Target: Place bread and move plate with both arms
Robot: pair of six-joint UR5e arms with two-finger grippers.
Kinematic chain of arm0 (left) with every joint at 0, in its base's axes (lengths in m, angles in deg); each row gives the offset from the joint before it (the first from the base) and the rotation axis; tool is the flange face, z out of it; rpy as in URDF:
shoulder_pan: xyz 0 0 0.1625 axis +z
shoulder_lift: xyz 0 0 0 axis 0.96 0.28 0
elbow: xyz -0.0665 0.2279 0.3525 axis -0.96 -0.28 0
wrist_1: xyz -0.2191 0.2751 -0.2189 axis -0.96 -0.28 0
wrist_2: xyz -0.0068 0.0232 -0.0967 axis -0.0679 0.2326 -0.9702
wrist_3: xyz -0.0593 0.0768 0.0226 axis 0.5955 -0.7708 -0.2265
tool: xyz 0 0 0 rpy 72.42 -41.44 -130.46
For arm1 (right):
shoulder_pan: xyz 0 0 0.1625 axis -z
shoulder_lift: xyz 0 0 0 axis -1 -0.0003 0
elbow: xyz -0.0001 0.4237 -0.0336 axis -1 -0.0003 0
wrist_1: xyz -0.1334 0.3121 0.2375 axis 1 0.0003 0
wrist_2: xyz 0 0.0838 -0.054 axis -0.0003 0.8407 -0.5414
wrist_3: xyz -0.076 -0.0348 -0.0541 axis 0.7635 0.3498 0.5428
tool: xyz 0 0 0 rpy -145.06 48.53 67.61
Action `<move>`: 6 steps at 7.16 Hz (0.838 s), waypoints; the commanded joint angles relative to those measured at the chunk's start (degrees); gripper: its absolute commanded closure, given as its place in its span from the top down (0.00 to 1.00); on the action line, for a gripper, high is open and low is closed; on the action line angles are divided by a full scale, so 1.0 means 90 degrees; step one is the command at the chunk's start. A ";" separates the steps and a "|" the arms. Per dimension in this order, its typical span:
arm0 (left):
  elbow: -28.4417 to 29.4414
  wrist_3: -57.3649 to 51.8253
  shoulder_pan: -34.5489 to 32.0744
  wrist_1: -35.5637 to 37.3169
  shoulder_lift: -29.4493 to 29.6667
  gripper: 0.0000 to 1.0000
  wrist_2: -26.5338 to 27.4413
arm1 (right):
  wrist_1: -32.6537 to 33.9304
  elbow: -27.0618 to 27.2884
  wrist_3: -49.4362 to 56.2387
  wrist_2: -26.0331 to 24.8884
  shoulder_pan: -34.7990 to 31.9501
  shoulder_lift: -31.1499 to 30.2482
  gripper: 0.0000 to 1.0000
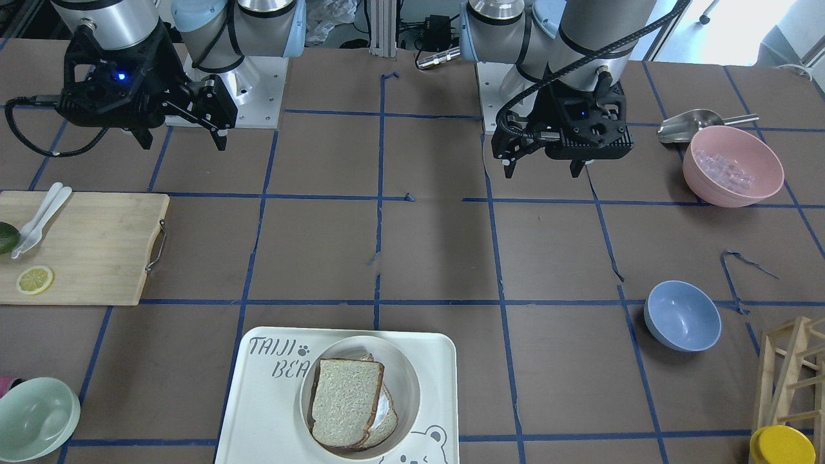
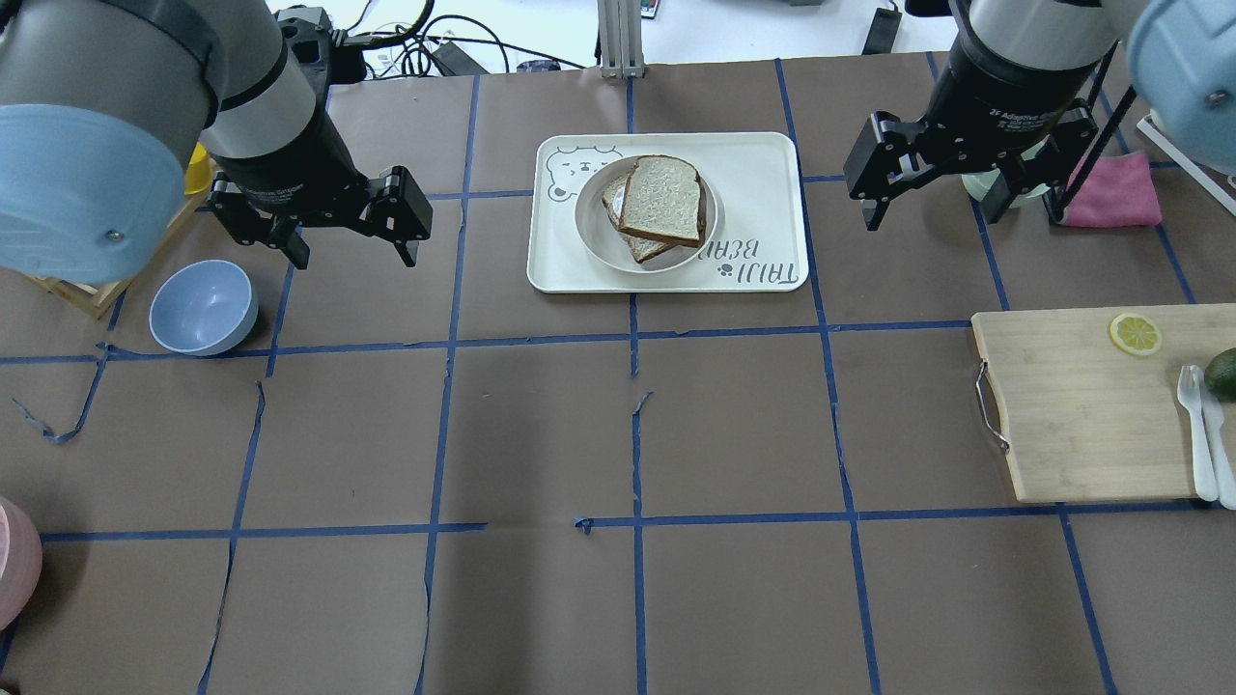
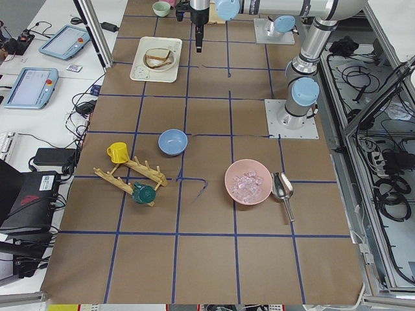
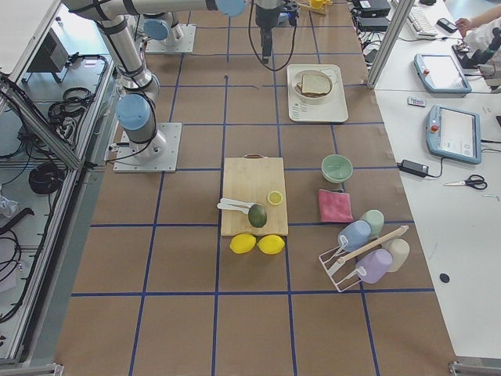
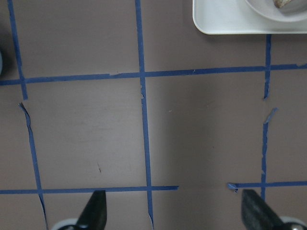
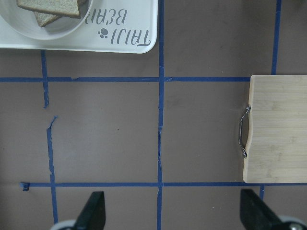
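Brown taped table [image 2: 541, 434] spread wide nearest me, with a cutting board [image 2: 1072, 405] at its right edge. Farther out, my left gripper [image 2: 354, 258] and right gripper [image 1: 182, 140] hung with jaws spread wide, holding nothing, well apart on either side of the tray [image 2: 763, 193]. On the tray sat the plate [image 2: 591, 217] with the bread [image 2: 661, 198] inside, near the far edge.

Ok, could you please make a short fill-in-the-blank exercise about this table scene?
1. In the round cream-white plate lie ____ slices, the plain square bread slice uppermost.
2. The black left gripper and black right gripper both have ____ jaws.
3. The round bowl holding clear cubes is ____.
Answers: two, open, pink.
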 commanded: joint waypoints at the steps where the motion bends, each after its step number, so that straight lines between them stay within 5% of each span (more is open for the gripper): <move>1: 0.0003 0.0092 0.0064 0.0297 0.0033 1.00 -0.0019 | -0.0001 0.0012 0.0039 -0.0068 0.0011 0.0019 1.00; 6: 0.0003 0.0112 0.0084 0.0278 -0.0007 1.00 -0.0019 | 0.0028 0.0012 0.0049 -0.0088 0.0021 0.0020 1.00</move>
